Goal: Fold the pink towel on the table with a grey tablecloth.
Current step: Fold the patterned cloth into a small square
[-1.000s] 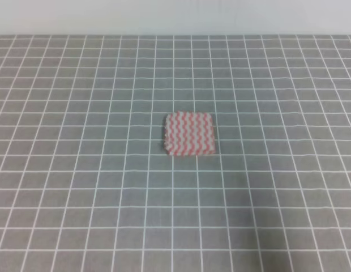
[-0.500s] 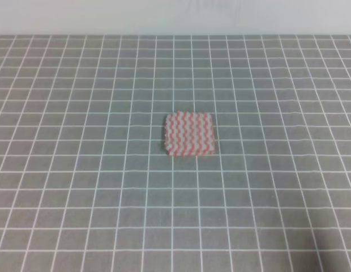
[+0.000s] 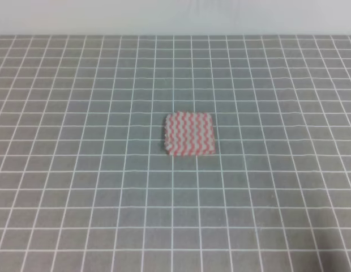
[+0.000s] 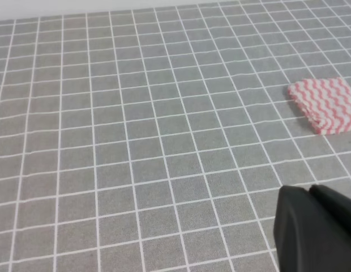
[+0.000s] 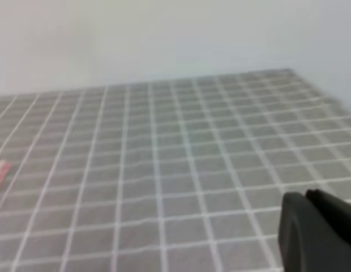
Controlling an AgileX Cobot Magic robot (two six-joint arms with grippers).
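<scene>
1. On our left wrist view, the left gripper [image 4: 317, 229] shows as a dark mass at 5 o'clock; we cannot tell whether its fingers are apart.
2. The pink towel [image 3: 189, 134] lies flat mid-bench on the grey gridded tablecloth [image 3: 79, 187].
3. A pale wall [image 3: 175, 16] stands at 12 o'clock.
4. The right gripper [image 5: 318, 229]: fingers' state unclear.

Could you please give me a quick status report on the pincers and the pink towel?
Left pincer and right pincer off the towel, open or shut unclear. Pink towel flat mid-table on the grey cloth, untouched. Nothing near it.
</scene>
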